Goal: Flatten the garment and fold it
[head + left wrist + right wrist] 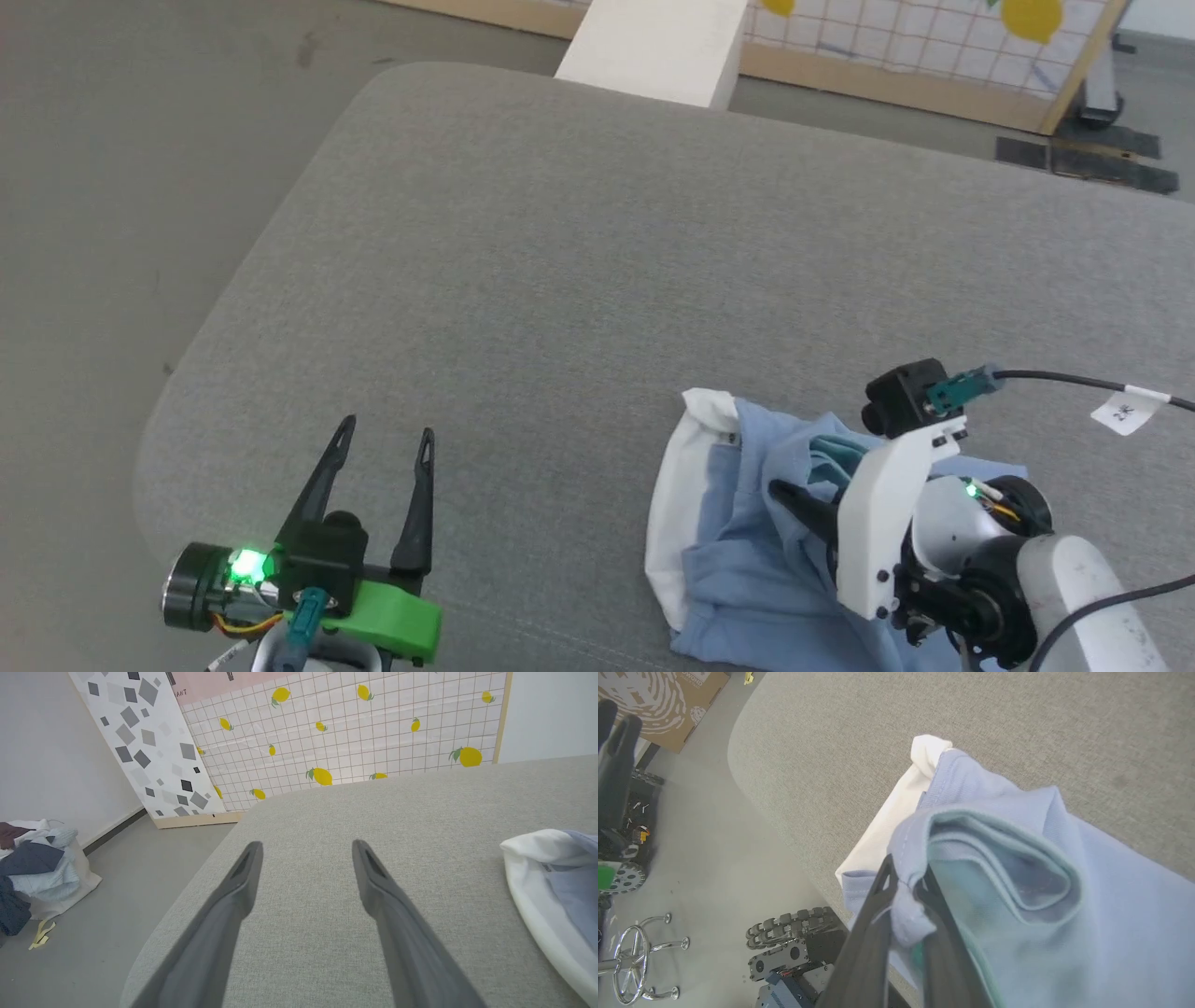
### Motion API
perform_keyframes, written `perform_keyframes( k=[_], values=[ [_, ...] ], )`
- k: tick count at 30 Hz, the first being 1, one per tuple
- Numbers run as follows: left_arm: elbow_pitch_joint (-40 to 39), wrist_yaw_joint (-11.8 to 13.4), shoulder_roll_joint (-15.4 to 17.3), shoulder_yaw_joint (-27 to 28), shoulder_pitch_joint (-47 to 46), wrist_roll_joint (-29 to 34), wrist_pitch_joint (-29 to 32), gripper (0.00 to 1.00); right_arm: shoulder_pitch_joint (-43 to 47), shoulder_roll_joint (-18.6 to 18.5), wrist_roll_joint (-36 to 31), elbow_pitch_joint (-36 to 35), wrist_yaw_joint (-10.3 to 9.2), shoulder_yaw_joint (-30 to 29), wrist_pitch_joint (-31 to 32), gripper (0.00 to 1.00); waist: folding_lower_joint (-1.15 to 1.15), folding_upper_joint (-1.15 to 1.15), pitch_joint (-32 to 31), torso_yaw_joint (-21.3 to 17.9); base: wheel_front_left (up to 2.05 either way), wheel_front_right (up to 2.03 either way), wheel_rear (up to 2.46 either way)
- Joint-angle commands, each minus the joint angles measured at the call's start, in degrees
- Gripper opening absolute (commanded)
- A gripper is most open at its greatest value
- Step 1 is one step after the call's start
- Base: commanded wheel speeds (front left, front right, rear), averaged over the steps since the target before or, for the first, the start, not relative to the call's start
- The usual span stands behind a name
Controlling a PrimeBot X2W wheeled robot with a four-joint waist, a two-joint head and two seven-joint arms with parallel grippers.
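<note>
garment (747, 551) is bunched in a heap at the near right of the grey padded surface (560, 233), not flat, white collar (667, 504) on its left side. in the right wrist view the garment (1017, 868) shows stacked folds, with the collar (896, 812) lying close to the surface's (971, 718) near edge.

right gripper (784, 493) is clamped on a fold of the blue fabric; in its own view the right gripper (908, 877) has both fingers pinching a small wad of hem between them. its arm covers the heap's right part in the head view.

left gripper (387, 429) is at the near left, well apart from the garment, jaws spread wide, holding nothing, over bare fabric. in the left wrist view the left gripper (307, 847) has the garment (560, 891) off at the right edge.

rest of the surface is bare. beyond the far edge: a white block (658, 42) and a lemon-print grid panel (350, 732). a pile of clothes (32, 868) sits on the floor by the wall. a cardboard box (663, 700) is on the floor too.
</note>
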Motion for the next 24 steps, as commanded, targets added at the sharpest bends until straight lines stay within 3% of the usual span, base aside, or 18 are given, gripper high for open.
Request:
perform_keyframes(
  k=[1,3,5,12,18,22,24],
  values=[
    [0.17,-0.20,-0.42,-0.01,-1.28,0.45,-0.27,1.00,-1.05,0.53,-0.21,1.28,-0.06,0.09,-0.88,0.00,0.00,0.00,1.06,1.45,0.00,0.00,0.00],
    [0.26,-0.20,-0.62,0.07,-1.40,0.57,-0.27,1.00,-1.45,1.12,-0.06,3.13,-0.06,0.62,-1.34,0.00,0.00,0.00,1.28,1.88,0.00,0.00,0.00],
    [0.31,-0.31,-0.83,0.01,-1.50,0.71,-0.27,1.00,-2.07,1.58,0.27,4.06,-0.06,1.54,-1.92,1.00,0.00,0.00,1.47,2.29,0.00,0.00,0.00],
    [0.38,-0.37,-1.33,0.24,-1.30,1.01,-0.27,1.00,-4.60,2.46,2.79,4.55,-0.06,6.57,-4.46,1.00,0.00,0.00,1.68,2.60,0.00,0.00,0.00],
    [0.65,-0.59,-1.65,0.37,-1.58,1.21,-0.27,1.00,-6.74,0.18,2.26,6.26,-0.06,9.01,-8.19,1.00,0.00,0.00,1.28,2.10,0.00,0.00,0.00],
    [0.72,-0.64,-1.58,0.88,-1.54,1.12,-0.27,1.00,-9.51,-3.98,1.21,5.57,-0.06,10.82,-13.43,1.00,0.00,0.00,0.49,0.97,0.00,0.00,0.00],
    [0.68,-0.77,-1.56,1.09,-1.45,1.00,-0.27,1.00,-11.46,-8.27,0.18,4.76,-0.06,13.16,-17.49,1.00,0.00,0.00,0.00,0.22,0.00,0.00,0.00]
  ],
)
